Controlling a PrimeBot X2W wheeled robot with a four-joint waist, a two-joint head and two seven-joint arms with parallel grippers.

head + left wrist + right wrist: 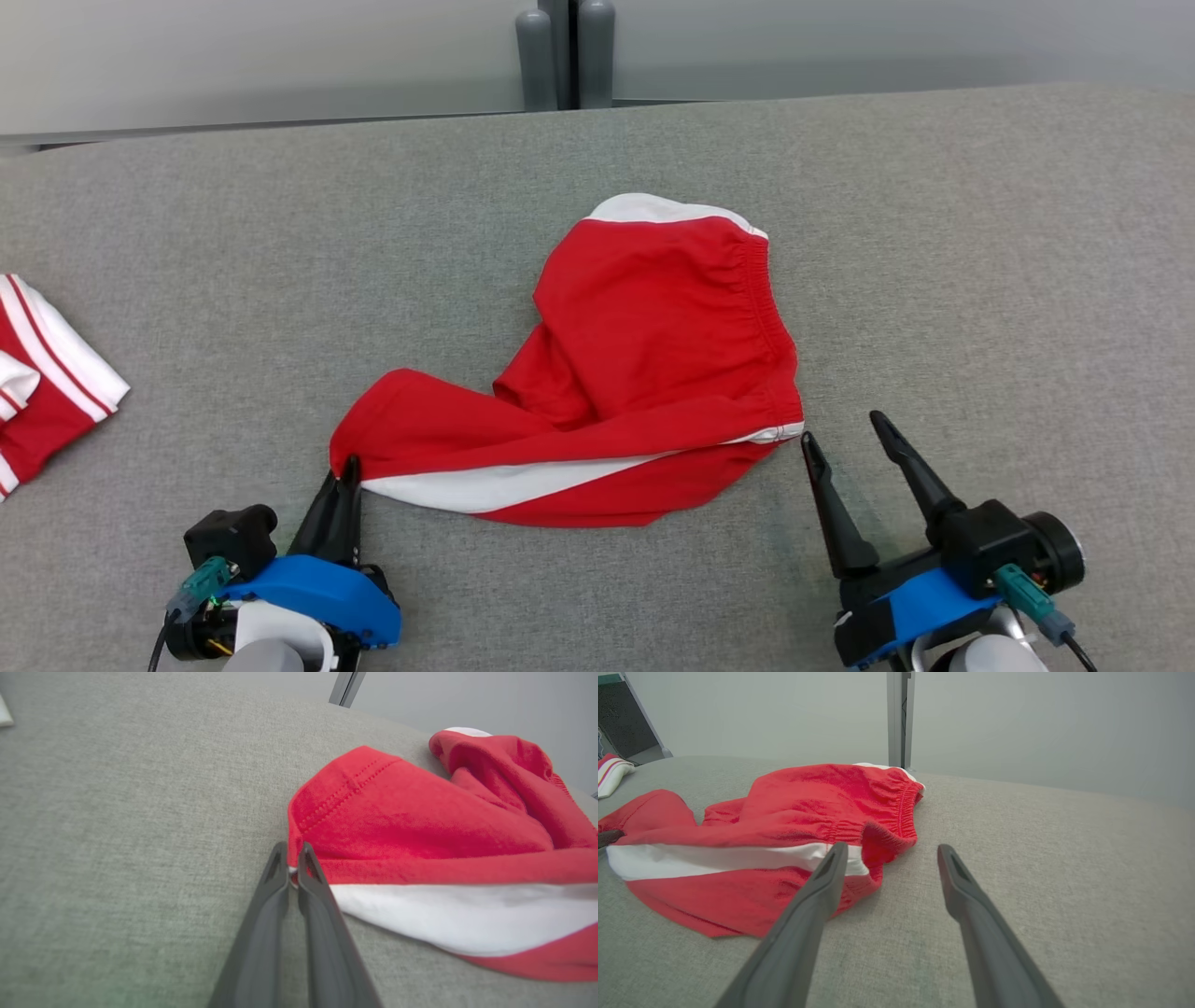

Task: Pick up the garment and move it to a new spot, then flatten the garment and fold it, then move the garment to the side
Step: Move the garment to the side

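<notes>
Mid-table (980, 280): red shorts (653, 336), crumpled, waistband to the right, white stripe along the near edge. Left gripper (347, 464): clenched on the leg hem. Right gripper (840, 427): released, fingers spread, just beside the waistband corner. Far left: another striped garment (47, 392).

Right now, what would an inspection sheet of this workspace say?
Surface: grey cloth surface, flat.
Job's things: red shorts with white stripe, crumpled, not yet flattened.
Clutter: red-and-white garment at the left edge.
Grippers: left gripper shut on the shorts' leg hem; right gripper open, beside the waistband corner.
Cables: green-plugged cables at both wrists.
Surroundings: pale wall, two grey posts behind.
</notes>
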